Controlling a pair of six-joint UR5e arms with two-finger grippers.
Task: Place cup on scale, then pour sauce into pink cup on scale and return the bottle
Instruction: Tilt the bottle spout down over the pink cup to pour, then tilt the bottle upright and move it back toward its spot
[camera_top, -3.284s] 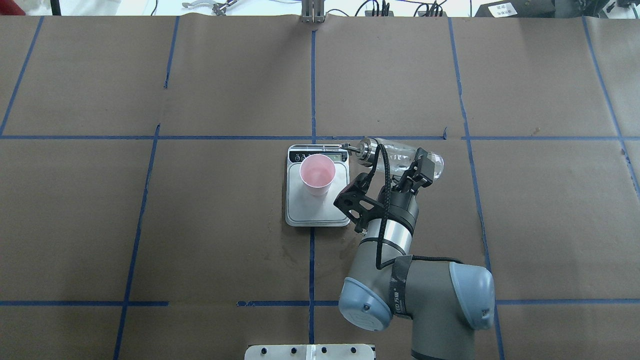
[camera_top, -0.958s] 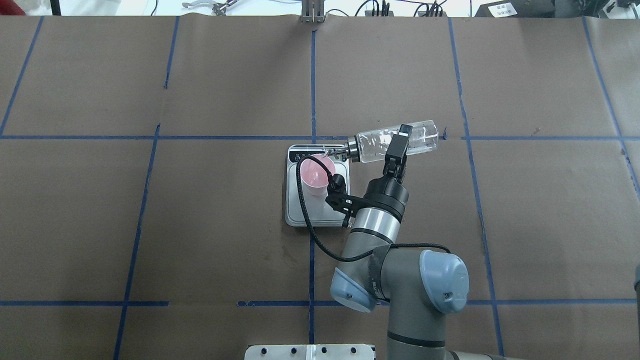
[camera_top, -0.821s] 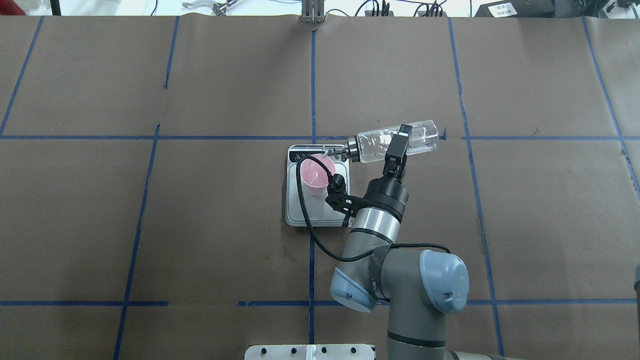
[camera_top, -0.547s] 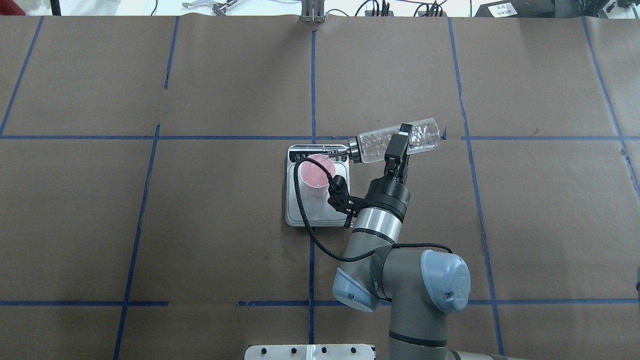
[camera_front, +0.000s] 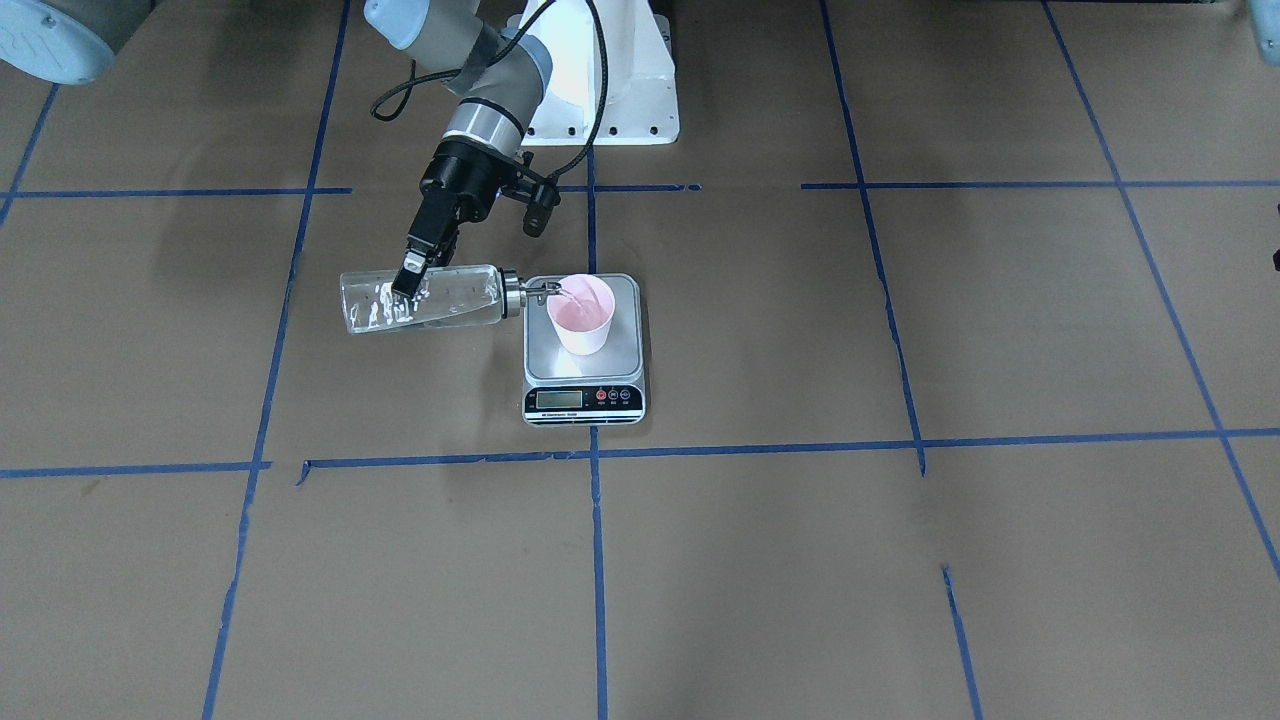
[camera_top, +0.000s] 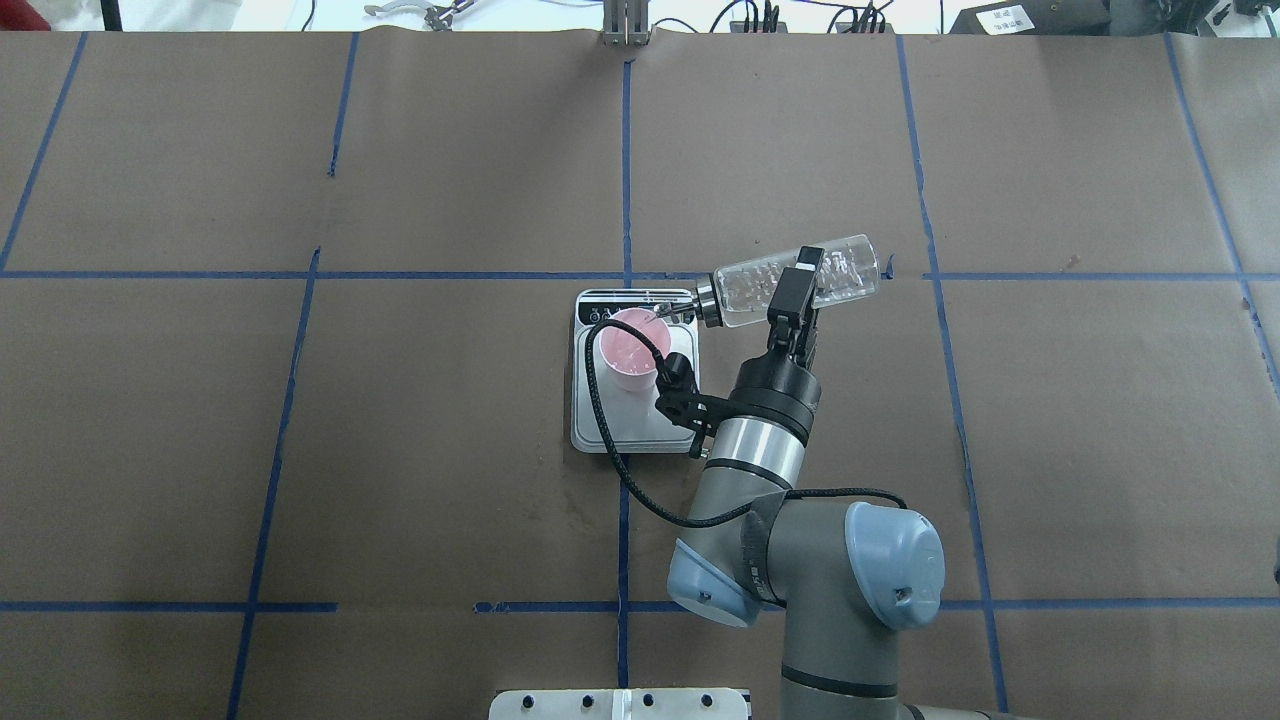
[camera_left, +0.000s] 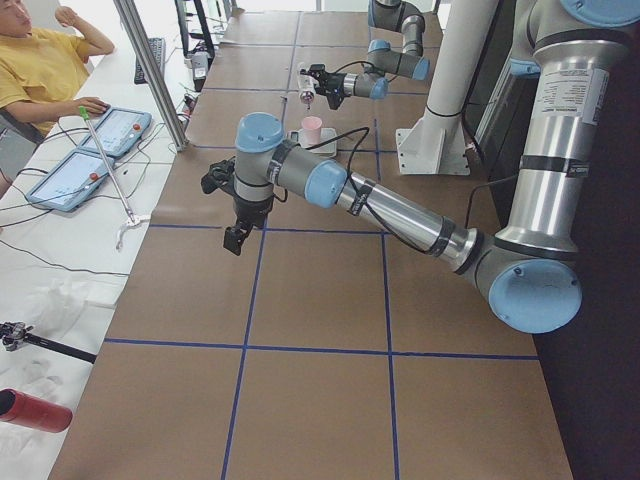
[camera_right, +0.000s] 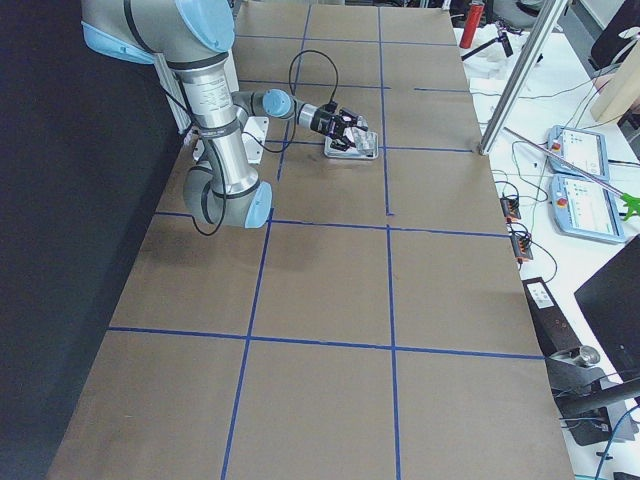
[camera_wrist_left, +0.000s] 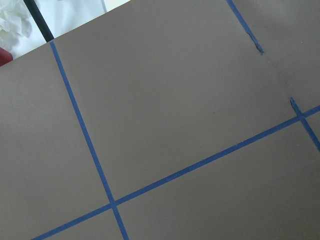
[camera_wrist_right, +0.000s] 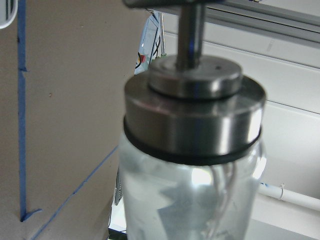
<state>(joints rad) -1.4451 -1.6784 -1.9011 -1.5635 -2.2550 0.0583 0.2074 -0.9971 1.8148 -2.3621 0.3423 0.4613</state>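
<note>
The pale pink cup (camera_front: 583, 312) (camera_top: 628, 350) stands upright on the scale (camera_front: 585, 398) (camera_top: 620, 430), toward its display end. My right gripper (camera_front: 405, 283) (camera_top: 795, 282) is shut on the clear glass bottle (camera_front: 440, 298) (camera_top: 745, 290), which lies almost level above the table. Its metal spout (camera_front: 540, 290) reaches over the cup's rim, and a thin stream of clear sauce (camera_front: 560, 292) runs into the cup. Bubbles show in the liquid left inside the bottle. The right wrist view is filled by the bottle's metal collar (camera_wrist_right: 192, 125). My left gripper (camera_left: 236, 240) hangs far from the scale; whether it is open I cannot tell.
Brown paper with blue tape lines covers the table. The robot's white base plate (camera_front: 600, 100) (camera_top: 620, 703) lies behind the scale. A seated person (camera_left: 40, 70), tablets (camera_left: 110, 130) and a red cylinder (camera_left: 35, 412) are at the table's far long side.
Since 3.3 s ago the right arm swung the bottle up and over, bringing its spout above the cup. In the last second the bottle tipped slightly more and bubbles spread in it.
</note>
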